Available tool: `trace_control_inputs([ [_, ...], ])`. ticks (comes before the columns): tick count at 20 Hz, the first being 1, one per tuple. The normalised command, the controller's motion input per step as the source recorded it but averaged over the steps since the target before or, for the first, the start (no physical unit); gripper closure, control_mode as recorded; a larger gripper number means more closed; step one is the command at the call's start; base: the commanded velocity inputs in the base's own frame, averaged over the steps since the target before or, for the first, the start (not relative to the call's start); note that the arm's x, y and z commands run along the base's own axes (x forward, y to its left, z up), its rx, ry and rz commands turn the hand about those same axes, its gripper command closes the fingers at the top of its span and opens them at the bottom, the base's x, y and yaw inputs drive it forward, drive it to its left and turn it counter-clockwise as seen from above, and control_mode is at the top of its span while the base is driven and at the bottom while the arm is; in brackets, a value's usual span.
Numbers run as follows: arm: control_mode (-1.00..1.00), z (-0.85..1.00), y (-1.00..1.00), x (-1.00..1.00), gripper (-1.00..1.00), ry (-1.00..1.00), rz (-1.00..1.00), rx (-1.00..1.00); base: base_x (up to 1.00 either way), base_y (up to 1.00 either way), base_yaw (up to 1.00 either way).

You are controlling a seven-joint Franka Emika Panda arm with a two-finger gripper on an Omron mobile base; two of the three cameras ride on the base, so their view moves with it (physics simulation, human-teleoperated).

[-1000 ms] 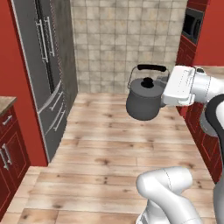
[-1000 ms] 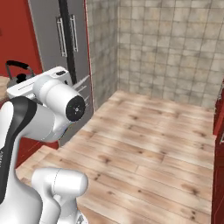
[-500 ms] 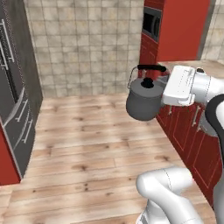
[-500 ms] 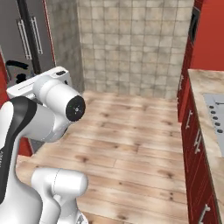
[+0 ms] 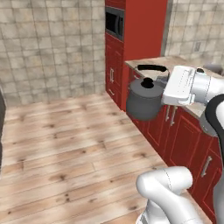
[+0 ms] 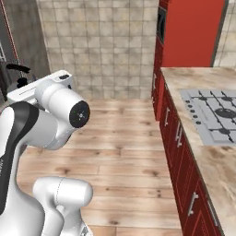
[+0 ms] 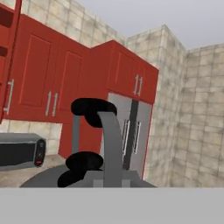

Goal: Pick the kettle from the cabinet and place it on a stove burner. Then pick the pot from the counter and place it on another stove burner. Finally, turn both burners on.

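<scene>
My gripper [image 5: 166,77] is shut on the black arched handle of the dark grey kettle [image 5: 143,99], which hangs in the air beside the low red cabinets. In the right base view, the kettle's handle [image 6: 14,68] peeks out behind the white arm at the far left. The hand view looks down the handle [image 7: 93,110] to the lid knob [image 7: 85,161]. The light grey cooktop [image 6: 201,113] with its dark stove burners [image 6: 226,112] lies on the long marbled counter [image 6: 215,164] to the right. The pot is out of view.
A tall red column with a built-in microwave [image 5: 114,22] stands at the counter's far end. Low red cabinets [image 5: 185,136] line the right side. Open wooden floor [image 5: 65,140] stretches to the left. A steel fridge [image 7: 131,131] shows in the hand view.
The base has turned, so the whole scene has swung: the fridge slid off to the left and the red cabinets and the counter with the cooktop came in. The kettle stays in my grip.
</scene>
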Motion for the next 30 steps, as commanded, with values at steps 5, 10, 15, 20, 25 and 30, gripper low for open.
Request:
trace_control_inputs([
  [5,1.00,0.00,0.00,0.00,1.00,0.00,0.00,0.00,0.15,0.01,-0.34],
  [10,1.00,0.00,0.00,0.00,1.00,0.00,0.00,0.00,0.37,0.13,-0.30],
  [15,1.00,0.00,0.00,0.00,1.00,0.00,0.00,0.00,0.40,0.15,-0.29],
  [20,1.00,0.00,0.00,0.00,1.00,0.00,0.00,0.00,0.40,0.16,-0.30],
  [25,1.00,0.00,0.00,0.00,1.00,0.00,0.00,0.00,0.40,0.20,-0.32],
  [30,1.00,0.00,0.00,0.00,1.00,0.00,0.00,0.00,0.36,0.19,-0.32],
])
